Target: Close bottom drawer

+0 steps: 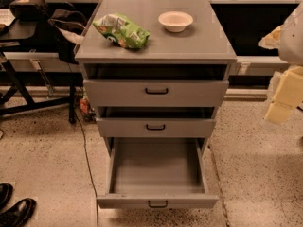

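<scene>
The grey cabinet (pixel 156 46) has three drawers. The bottom drawer (pixel 157 171) is pulled far out; its box is empty, and its flat front with a small dark bar handle (pixel 157 204) is near the lower edge of the view. The middle drawer (pixel 155 126) and the top drawer (pixel 156 92) are each pulled out a little. My gripper (pixel 283 96) is a blurred pale shape at the right edge, level with the top two drawers and well to the right of the cabinet, apart from every drawer.
A green chip bag (pixel 121 30) and a white bowl (pixel 175 21) sit on the cabinet top. A dark chair with clothes (pixel 47 22) stands at the left. A cable (pixel 85 145) runs along the floor. Black shoes (pixel 14 212) are at the lower left.
</scene>
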You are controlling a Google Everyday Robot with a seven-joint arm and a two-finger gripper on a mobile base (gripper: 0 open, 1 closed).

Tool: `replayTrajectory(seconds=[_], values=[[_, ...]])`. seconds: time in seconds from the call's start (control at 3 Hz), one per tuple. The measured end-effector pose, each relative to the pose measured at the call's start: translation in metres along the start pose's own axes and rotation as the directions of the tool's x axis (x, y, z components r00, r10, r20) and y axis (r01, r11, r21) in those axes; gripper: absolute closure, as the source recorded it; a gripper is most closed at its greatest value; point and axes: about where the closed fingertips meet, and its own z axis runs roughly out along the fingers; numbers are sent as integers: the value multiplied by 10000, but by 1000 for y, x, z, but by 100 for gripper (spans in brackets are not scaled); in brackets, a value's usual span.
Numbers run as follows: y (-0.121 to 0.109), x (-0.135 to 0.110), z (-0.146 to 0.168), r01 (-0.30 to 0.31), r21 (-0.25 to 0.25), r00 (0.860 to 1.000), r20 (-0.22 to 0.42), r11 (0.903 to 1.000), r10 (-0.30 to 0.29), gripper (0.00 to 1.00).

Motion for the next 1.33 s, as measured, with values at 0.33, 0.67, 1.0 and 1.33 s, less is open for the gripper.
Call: replayTrajectory(seconds=[0.33, 0.67, 1.0, 1.33], values=[[0, 0, 0, -2, 1, 10000, 3, 10000, 2, 0], [3, 2, 3, -201, 40, 9991, 386, 9998, 200, 0], [5, 3, 5, -347, 168, 9950, 945, 9993, 330, 0], [9, 0, 22, -730, 77, 9740, 2154, 9973, 697, 0]])
